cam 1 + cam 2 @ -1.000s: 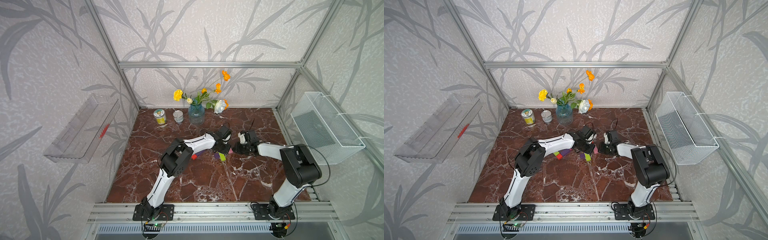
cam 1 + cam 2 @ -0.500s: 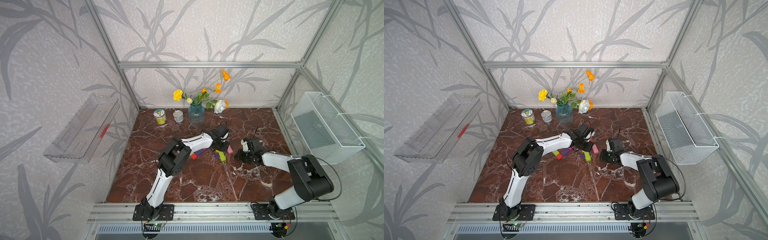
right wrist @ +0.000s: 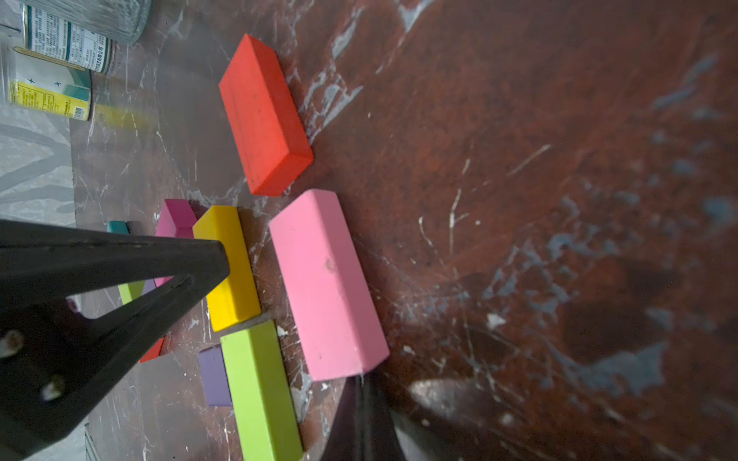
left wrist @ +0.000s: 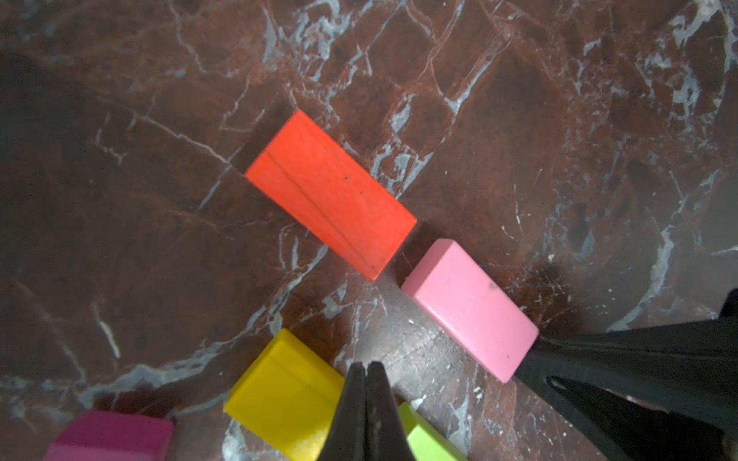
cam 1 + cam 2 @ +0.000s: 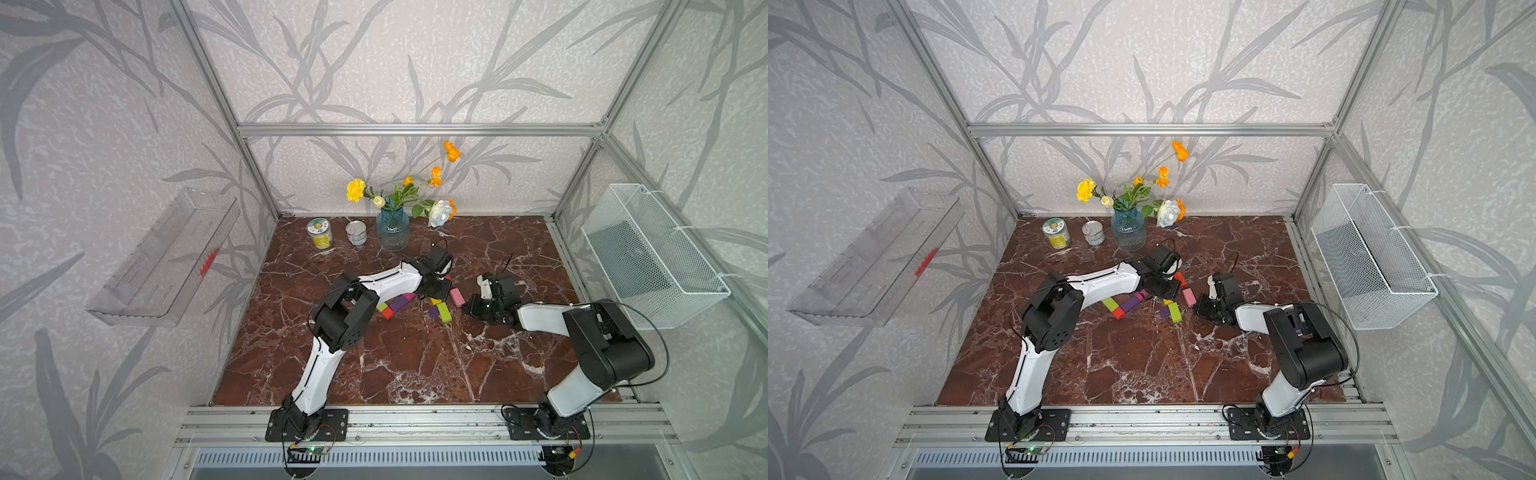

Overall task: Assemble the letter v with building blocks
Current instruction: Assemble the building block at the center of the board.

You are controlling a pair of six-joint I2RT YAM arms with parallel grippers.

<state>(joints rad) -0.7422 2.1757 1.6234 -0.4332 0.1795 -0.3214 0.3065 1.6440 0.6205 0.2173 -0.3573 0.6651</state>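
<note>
Building blocks lie in a loose V on the marble table. A red bar (image 4: 331, 193) and a pink bar (image 4: 471, 309) lie end to end in one line. My left gripper (image 4: 366, 365) is shut and empty, its tips down between a yellow block (image 4: 285, 393) and a lime green bar (image 3: 259, 389). My right gripper (image 3: 365, 379) is shut and empty, its tips touching the near end of the pink bar (image 3: 325, 283). A purple cube (image 3: 215, 375) lies beside the lime bar. The other line holds a magenta block (image 5: 409, 296), a purple bar (image 5: 400, 303), a lime block (image 5: 382, 308) and a red cube (image 5: 387, 313).
Two cans (image 5: 319, 233) (image 5: 356, 232) and a blue vase of flowers (image 5: 392, 228) stand along the back of the table. A clear plastic shelf (image 5: 166, 257) hangs on the left wall and a white wire basket (image 5: 648, 257) on the right wall.
My left gripper has shifted a little back and left, uncovering the pink bar. My right arm has shifted a little, and its tips now rest at that bar's end.
</note>
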